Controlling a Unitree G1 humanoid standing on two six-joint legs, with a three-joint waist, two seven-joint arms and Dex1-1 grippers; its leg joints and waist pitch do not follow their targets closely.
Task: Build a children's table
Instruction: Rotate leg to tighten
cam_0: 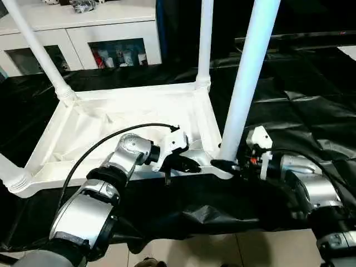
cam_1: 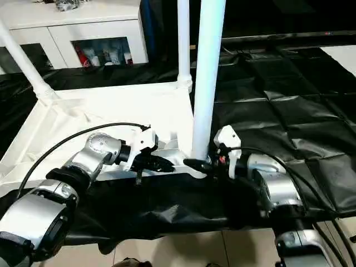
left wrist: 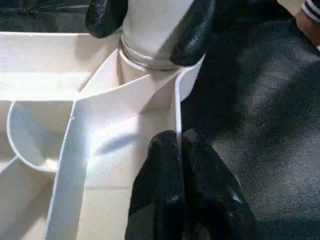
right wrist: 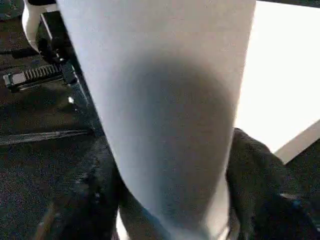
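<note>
The white tabletop (cam_0: 128, 93) lies upside down on the black-draped work table, ribs facing up. All four white legs stand in its corner sockets: far left (cam_0: 39, 53), far right (cam_0: 206, 39), near left (cam_0: 11, 173) and near right (cam_0: 245, 83). My right gripper (cam_0: 225, 164) is shut on the near right leg just above its socket, one finger (left wrist: 195, 30) on each side of the tube. My left gripper (cam_0: 186, 164) is shut on the tabletop's thin near rim (left wrist: 176, 107) close to that corner, its fingers (left wrist: 165, 190) pinching the wall.
A white cabinet (cam_0: 83, 28) with glass doors and bottles stands behind the work table. Wrinkled black drape (cam_0: 300, 94) spreads to the right. The table's front edge is just below my forearms, with tiled floor (cam_0: 222, 250) beneath. A striped sleeve (left wrist: 311, 6) shows at one edge.
</note>
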